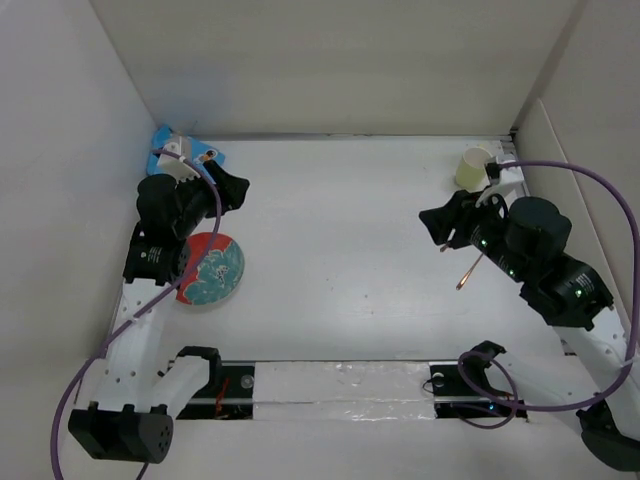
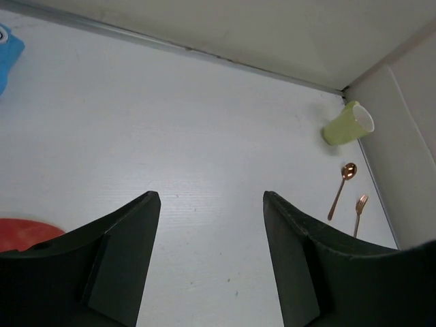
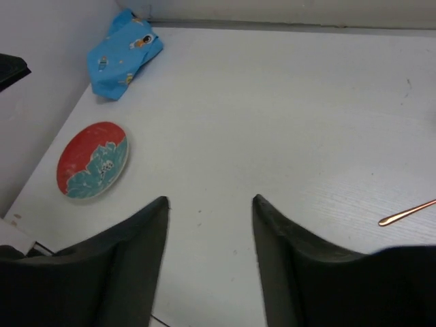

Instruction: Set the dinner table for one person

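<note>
The white dinner table [image 1: 340, 230] fills the enclosure floor. A red and teal plate [image 1: 212, 270] lies at the left, partly under my left arm. A blue printed cloth [image 1: 185, 152] lies bunched in the far left corner. A pale green cup [image 1: 473, 167] stands at the far right. A copper spoon [image 1: 470, 270] lies beside my right arm, and a copper fork [image 2: 359, 212] lies next to the spoon [image 2: 340, 189]. My left gripper [image 1: 236, 190] is open and empty above the table [image 2: 211, 201]. My right gripper [image 1: 433, 225] is open and empty [image 3: 210, 203], facing the plate [image 3: 92, 159].
White walls [image 1: 330, 60] close in the table on three sides. Purple cables [image 1: 600, 190] loop over both arms. A foil-taped strip [image 1: 340, 385] runs along the near edge between the arm bases.
</note>
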Available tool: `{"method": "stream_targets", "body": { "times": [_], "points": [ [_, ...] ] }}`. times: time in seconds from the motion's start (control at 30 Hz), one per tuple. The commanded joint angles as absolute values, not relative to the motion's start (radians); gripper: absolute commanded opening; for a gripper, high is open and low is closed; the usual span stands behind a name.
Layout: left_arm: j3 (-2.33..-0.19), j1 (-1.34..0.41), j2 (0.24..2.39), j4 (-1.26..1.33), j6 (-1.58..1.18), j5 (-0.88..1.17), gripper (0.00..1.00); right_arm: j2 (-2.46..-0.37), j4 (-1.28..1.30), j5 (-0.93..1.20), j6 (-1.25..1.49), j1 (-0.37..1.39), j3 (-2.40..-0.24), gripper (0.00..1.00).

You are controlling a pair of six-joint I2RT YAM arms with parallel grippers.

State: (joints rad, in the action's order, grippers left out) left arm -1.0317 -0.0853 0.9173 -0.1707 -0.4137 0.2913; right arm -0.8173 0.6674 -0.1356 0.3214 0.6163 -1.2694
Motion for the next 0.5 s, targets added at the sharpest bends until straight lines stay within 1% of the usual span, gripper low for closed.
{"method": "stream_targets", "body": {
  "times": [0.0,0.03,0.07,0.1,0.13,0.2,0.23,0.3,0.4,0.43,0.47],
  "points": [
    [-1.055,-0.089,0.925,-0.170,-0.411,0.253,0.60,-0.824,0.652,-0.134,0.325,0.607,-1.266,0.49],
    [-1.063,-0.089,0.933,-0.176,-0.413,0.214,0.59,-0.828,0.650,-0.124,0.327,0.607,-1.266,0.29],
    [-1.075,-0.089,0.943,-0.184,-0.410,0.192,0.57,-0.830,0.649,-0.101,0.325,0.607,-1.266,0.15],
    [-1.103,-0.089,0.957,-0.199,-0.403,0.172,0.54,-0.834,0.647,-0.088,0.327,0.607,-1.266,0.05],
    [-1.117,-0.089,0.991,-0.210,-0.402,0.114,0.39,-0.847,0.647,-0.078,0.328,0.607,-1.266,0.00],
    [-1.162,-0.077,1.029,-0.239,-0.402,0.052,0.22,-0.857,0.647,-0.042,0.331,0.607,-1.266,0.00],
    [-1.181,-0.077,1.073,-0.250,-0.405,0.010,0.00,-0.867,0.646,-0.037,0.331,0.607,-1.262,0.00],
    [-1.225,-0.029,1.120,-0.265,-0.417,-0.040,0.00,-0.865,0.637,-0.028,0.331,0.607,-1.253,0.00],
    [-1.305,-0.006,1.265,-0.303,-0.417,-0.132,0.00,-0.865,0.643,-0.031,0.327,0.598,-1.243,0.00],
    [-1.330,0.004,1.300,-0.319,-0.419,-0.188,0.16,-0.865,0.646,-0.032,0.327,0.598,-1.241,0.00],
    [-1.354,0.014,1.334,-0.337,-0.417,-0.199,0.22,-0.865,0.646,-0.031,0.325,0.598,-1.236,0.00]
  ]
}}
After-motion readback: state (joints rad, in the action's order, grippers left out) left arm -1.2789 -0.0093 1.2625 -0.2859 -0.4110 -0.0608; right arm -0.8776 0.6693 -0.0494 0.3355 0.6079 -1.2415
